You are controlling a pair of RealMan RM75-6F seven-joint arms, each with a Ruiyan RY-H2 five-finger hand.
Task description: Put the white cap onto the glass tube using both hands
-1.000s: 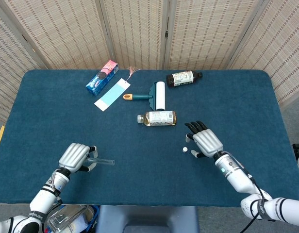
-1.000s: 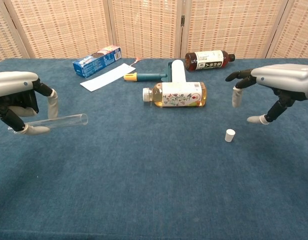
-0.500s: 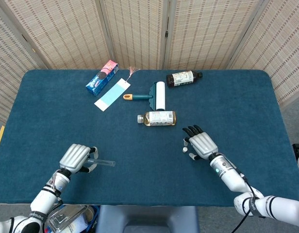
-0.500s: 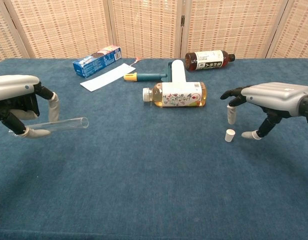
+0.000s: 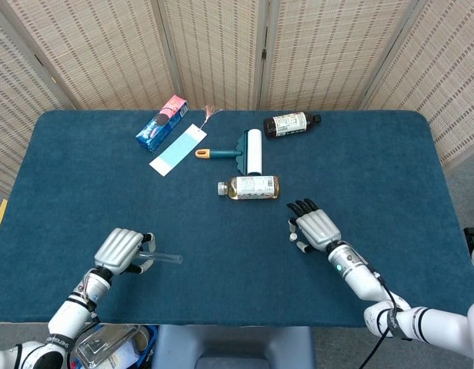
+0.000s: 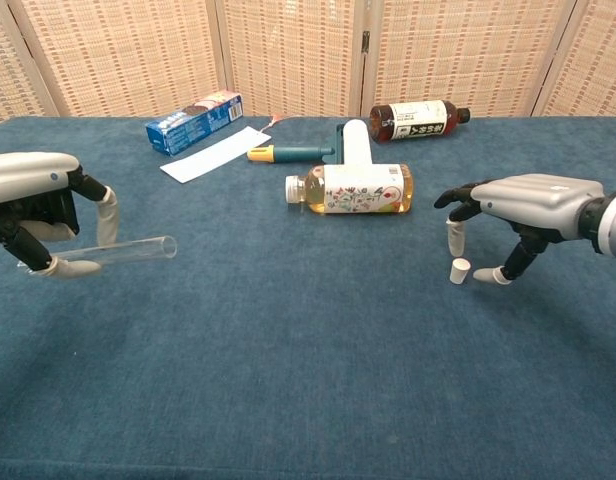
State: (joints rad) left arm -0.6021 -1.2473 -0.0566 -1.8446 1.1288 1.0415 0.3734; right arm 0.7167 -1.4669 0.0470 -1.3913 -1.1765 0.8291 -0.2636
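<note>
My left hand [image 5: 121, 248] [image 6: 33, 198] holds the clear glass tube [image 6: 120, 248] [image 5: 165, 257] just above the blue table, near its front left. The tube lies roughly level, its open end pointing toward the table's middle. The small white cap [image 6: 460, 271] [image 5: 293, 237] stands on the cloth at the right. My right hand [image 5: 317, 229] [image 6: 523, 203] hovers low over the cap with fingers apart, one fingertip on each side of it. I cannot see any fingertip touching the cap.
A yellow bottle [image 6: 350, 188] lies on its side mid-table, with a lint roller [image 6: 333, 147] behind it. A dark bottle [image 6: 416, 119] lies at the back right. A blue box [image 6: 193, 122] and a paper tag [image 6: 214, 153] sit at the back left.
My right hand has come down and toward the cap, ending with its fingertips around it. The left hand with the tube has barely moved.
</note>
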